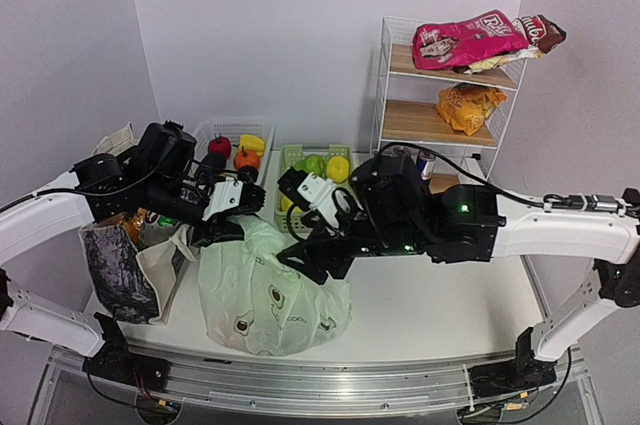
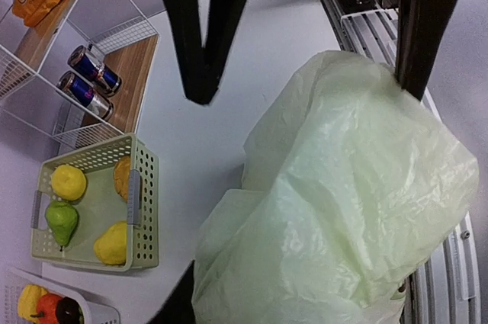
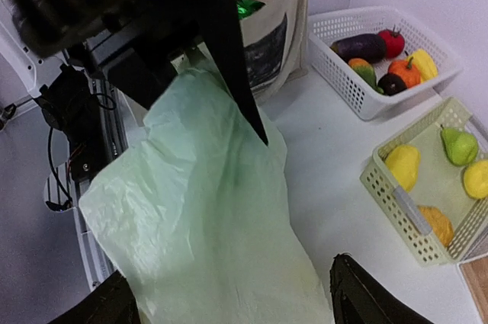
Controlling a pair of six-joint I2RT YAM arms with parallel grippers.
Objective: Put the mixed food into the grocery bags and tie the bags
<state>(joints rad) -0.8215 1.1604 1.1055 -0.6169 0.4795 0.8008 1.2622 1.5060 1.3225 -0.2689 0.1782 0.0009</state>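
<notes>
1. The pale-green plastic bag point(image 1: 270, 290) sits front and centre on the table point(image 1: 430, 305). It bulges, with avocado prints low on its side. The film is thin, creased and cloudy, so I can't see what is inside.
2. The canvas tote point(image 1: 125, 265) stands upright at the table's left end, touching the bag's side. It is stiff beige cloth with a black-and-white printed panel. Bits of green and orange show at its mouth, but I can't tell what they are.
3. My left jaws point(image 1: 225, 217) hang over the bag's top, right by the tote. My left wrist view is mostly film, but I can tell that they are parted.
4. My right jaws point(image 1: 312, 260) are at the bag's right shoulder. My right wrist view shows my fingers point(image 3: 362, 297) in the bottom corners, spread wide, clamping nothing.
5. The white slotted basket point(image 3: 343, 84) at the back holds glossy toy produce. There is a dark purple aubergine plus red, orange and yellow pieces, clearest from the right wrist.
6. The green slotted basket point(image 2: 149, 217) just beside it holds a green pear, two yellow fruits and an orange one.
7. The wire rack point(image 1: 385, 95) at the far right has wooden shelves. Only the top view shows the pink snack packet point(image 1: 465, 40) up high. The crinkly orange snack packet point(image 1: 468, 105) lies on the shelf below it. The left wrist view shows two blue-and-silver drink cans point(image 2: 90, 78) on a lower shelf.
</notes>
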